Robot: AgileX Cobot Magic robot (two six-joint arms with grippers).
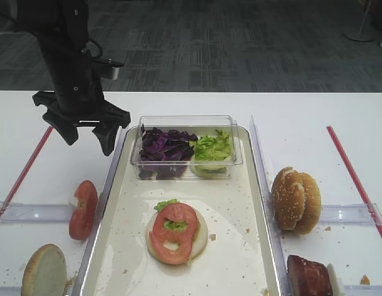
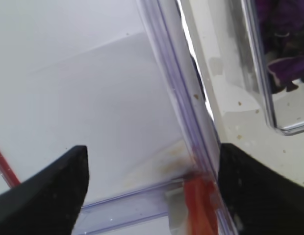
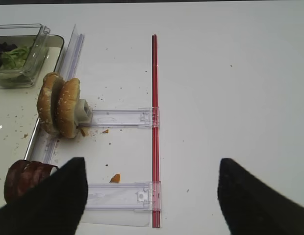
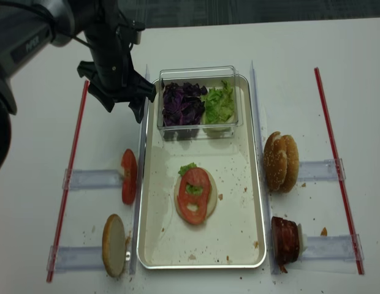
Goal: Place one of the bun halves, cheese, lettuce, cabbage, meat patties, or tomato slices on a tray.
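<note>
White counter [image 1: 314, 117], far edge at the top of both overhead views. Metal tray [image 4: 239, 202] sits mid-counter, long axis toward the near edge. Clear tub [image 4: 199, 73] at the tray's far end holds purple cabbage [image 4: 181, 101] and lettuce [image 4: 219, 104].

On the tray, mid-length: a pale cut bun half [image 1: 200, 237] with lettuce and a tomato slice [image 1: 172, 237] on top. Off the tray, right side: sesame bun halves [image 4: 280, 160] on edge, meat patties [image 4: 285, 239] nearer the near edge. Left side: upright tomato slices [image 4: 128, 176], another bun half [image 4: 114, 252].

Left gripper [image 1: 86, 132] hangs above the counter just off the tray's far-left corner, fingers spread, empty. Right gripper [image 3: 152, 196] fingers spread, holding nothing, over bare counter right of the buns.

Risk: descending here, the left fingers could clip the tray rim or the tub wall. The tomato slices stand on edge; a crooked pinch may topple them.
</note>
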